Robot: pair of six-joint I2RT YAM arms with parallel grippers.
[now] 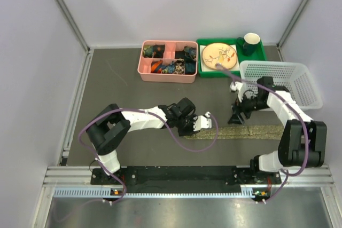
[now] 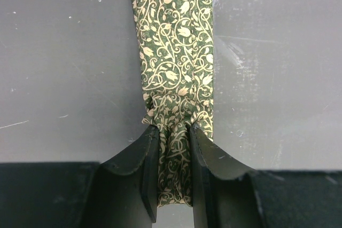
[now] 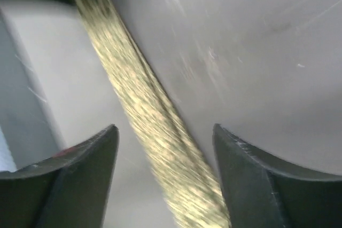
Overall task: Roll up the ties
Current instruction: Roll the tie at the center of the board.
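The tie [image 1: 256, 131] is a long narrow strip of olive-green cloth with a tan vine pattern, lying flat across the dark table in front of the arms. My left gripper [image 1: 206, 123] is low at the tie's left end. In the left wrist view it [image 2: 173, 132] is shut on that end, and the tie [image 2: 176, 52] bunches between the fingers and runs straight away. My right gripper [image 1: 236, 118] hovers over the tie's middle. In the right wrist view it [image 3: 165, 132] is open, with the blurred tie [image 3: 144, 110] running diagonally between the fingers, untouched.
A pink compartment tray [image 1: 166, 77] with small rolled items stands at the back centre. A green tray [image 1: 260, 56] beside it holds a patterned plate [image 1: 219, 54] and a dark mug [image 1: 250, 41]. A white mesh basket [image 1: 310, 97] stands at the right, close to my right arm.
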